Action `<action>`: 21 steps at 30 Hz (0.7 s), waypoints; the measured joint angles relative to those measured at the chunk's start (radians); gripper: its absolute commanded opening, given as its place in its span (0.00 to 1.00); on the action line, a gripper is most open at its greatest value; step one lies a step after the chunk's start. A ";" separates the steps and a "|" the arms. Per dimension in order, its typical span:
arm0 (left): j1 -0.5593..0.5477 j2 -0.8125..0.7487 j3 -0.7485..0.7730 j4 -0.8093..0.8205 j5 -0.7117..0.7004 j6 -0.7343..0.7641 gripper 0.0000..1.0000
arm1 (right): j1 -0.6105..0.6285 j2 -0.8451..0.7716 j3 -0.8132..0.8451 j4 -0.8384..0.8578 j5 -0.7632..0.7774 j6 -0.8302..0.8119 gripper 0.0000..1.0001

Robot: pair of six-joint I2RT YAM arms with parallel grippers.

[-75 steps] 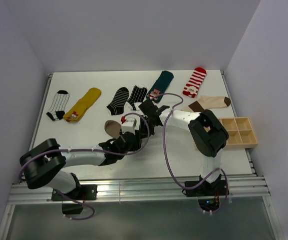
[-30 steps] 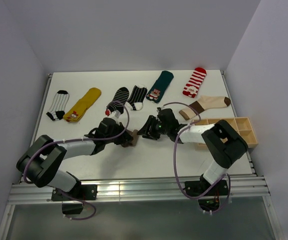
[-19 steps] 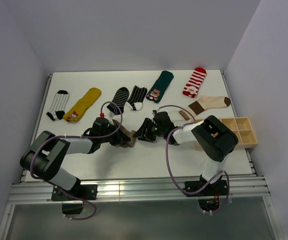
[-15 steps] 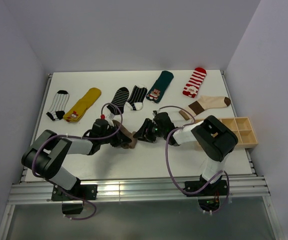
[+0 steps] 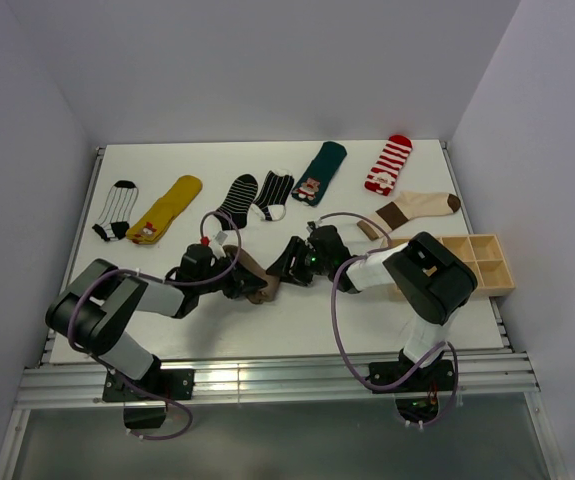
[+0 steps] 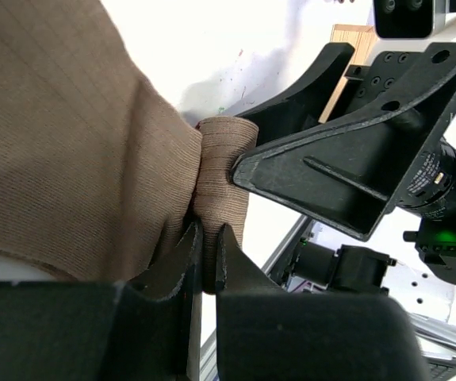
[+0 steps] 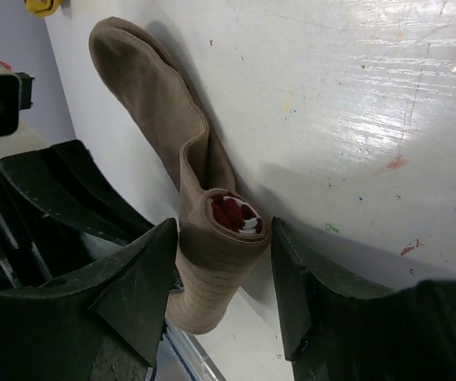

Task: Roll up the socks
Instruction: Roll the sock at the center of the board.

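A brown sock [image 5: 250, 272] lies near the table's middle, its cuff end wound into a roll [image 7: 221, 238] with red and white stripes showing at the core. My left gripper [image 6: 204, 248] is shut on a fold of this sock's fabric, right beside the roll [image 6: 224, 171]. My right gripper [image 7: 224, 228] faces it from the right, open. Its fingers [image 7: 136, 282] stand either side of the roll, with a thin gap on the right. In the top view the left gripper [image 5: 257, 286] and right gripper [image 5: 285, 269] almost touch. More socks lie along the back.
Along the back lie a black-and-white sock [image 5: 115, 210], a yellow one [image 5: 167, 208], two black striped ones [image 5: 235, 200], a teal one [image 5: 320, 171], a red-striped one [image 5: 388, 163] and a cream-and-brown one [image 5: 417, 207]. A wooden compartment tray [image 5: 472, 262] sits at the right edge.
The left gripper has closed on the brown sock. The sock's free end now lies stretched out. The right jaws have spread off the roll.
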 measured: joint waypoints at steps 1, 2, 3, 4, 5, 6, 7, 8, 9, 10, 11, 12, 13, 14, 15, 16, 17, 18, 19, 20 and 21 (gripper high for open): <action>-0.002 0.007 -0.004 0.013 0.000 -0.010 0.06 | 0.000 0.000 0.000 0.001 -0.001 0.001 0.58; -0.003 0.019 -0.006 0.023 0.001 -0.016 0.06 | 0.000 0.000 -0.001 0.001 -0.001 0.001 0.58; -0.004 0.036 -0.008 0.039 0.002 -0.024 0.06 | 0.000 0.000 -0.002 0.001 -0.002 0.001 0.58; -0.005 0.053 -0.011 0.055 0.005 -0.035 0.06 | 0.000 0.000 -0.003 0.002 -0.002 0.002 0.57; -0.007 0.071 -0.014 0.074 0.007 -0.044 0.06 | 0.000 0.000 -0.005 0.003 -0.002 0.002 0.57; -0.010 0.090 -0.019 0.093 0.008 -0.057 0.06 | 0.000 0.000 -0.006 0.004 -0.002 0.003 0.56; -0.014 0.105 -0.022 0.112 0.008 -0.067 0.06 | 0.000 0.000 -0.008 0.004 -0.002 0.002 0.55; -0.021 0.126 -0.023 0.138 0.011 -0.082 0.06 | 0.000 0.000 -0.010 0.003 -0.002 0.001 0.54; -0.028 0.142 -0.023 0.162 0.014 -0.092 0.06 | 0.000 -0.001 -0.011 0.003 -0.002 0.000 0.53; -0.040 0.159 -0.022 0.186 0.016 -0.102 0.06 | 0.000 -0.001 -0.011 0.000 0.000 0.000 0.52; -0.050 0.171 -0.021 0.203 0.015 -0.111 0.06 | 0.000 -0.001 -0.011 -0.003 0.000 -0.002 0.51; -0.061 0.178 -0.019 0.213 0.014 -0.117 0.06 | 0.000 -0.003 -0.011 -0.007 0.000 -0.003 0.49; -0.071 0.183 -0.018 0.222 0.013 -0.121 0.06 | 0.000 -0.006 -0.011 -0.019 0.002 -0.008 0.45; -0.079 0.187 -0.018 0.230 0.011 -0.124 0.06 | 0.000 -0.010 -0.011 -0.031 0.002 -0.014 0.37; -0.084 0.191 -0.018 0.235 0.010 -0.125 0.06 | 0.000 -0.014 -0.011 -0.051 0.009 -0.023 0.33; -0.086 0.191 -0.018 0.236 0.008 -0.125 0.06 | 0.000 -0.015 -0.011 -0.064 0.013 -0.028 0.29; -0.088 0.191 -0.018 0.235 0.006 -0.124 0.07 | 0.000 -0.017 -0.010 -0.080 0.020 -0.032 0.19; -0.089 0.191 -0.018 0.234 0.005 -0.124 0.08 | 0.000 -0.021 -0.008 -0.096 0.028 -0.039 0.15; -0.089 0.191 -0.017 0.232 0.003 -0.122 0.09 | 0.000 -0.024 -0.005 -0.113 0.033 -0.047 0.10; -0.090 0.191 -0.016 0.230 0.001 -0.121 0.12 | -0.001 -0.030 0.002 -0.137 0.043 -0.054 0.02; -0.092 0.190 -0.013 0.223 -0.003 -0.120 0.16 | 0.000 -0.035 0.010 -0.162 0.051 -0.064 0.00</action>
